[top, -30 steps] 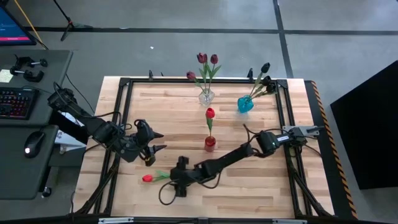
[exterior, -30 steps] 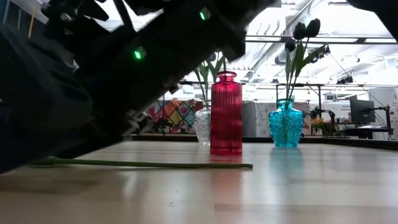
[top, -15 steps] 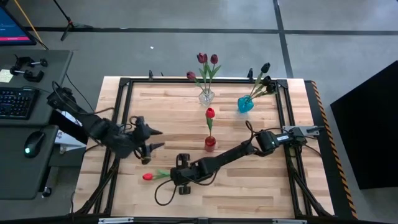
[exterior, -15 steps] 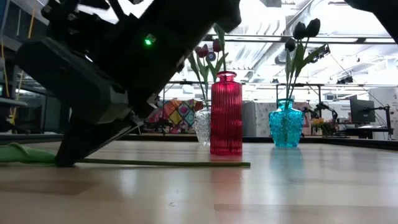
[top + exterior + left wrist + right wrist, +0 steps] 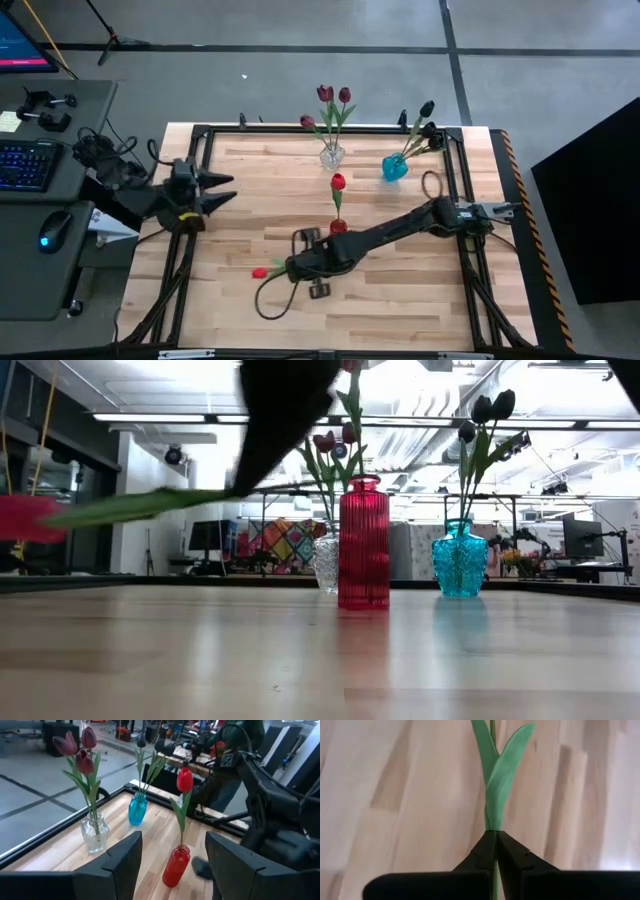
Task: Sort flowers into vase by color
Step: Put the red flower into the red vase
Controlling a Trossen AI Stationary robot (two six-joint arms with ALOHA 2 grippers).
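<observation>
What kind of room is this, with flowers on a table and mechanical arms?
Most likely a robotics lab or workshop. A wooden worktable stands on bare concrete, a desk beside it holds a keyboard and mouse, and the low view shows open ceiling lights and more workstations behind.

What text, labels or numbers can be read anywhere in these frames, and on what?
None can be read.
Monitor at the high view's top left corner: lit screen content, too small to read.
Sticky note on the side desk: no writing can be made out.
Patterned tag on the dark gear behind the table, left wrist view: black-and-white marks, no words.
Red vase, blue vase, clear vase: no labels show.
</observation>
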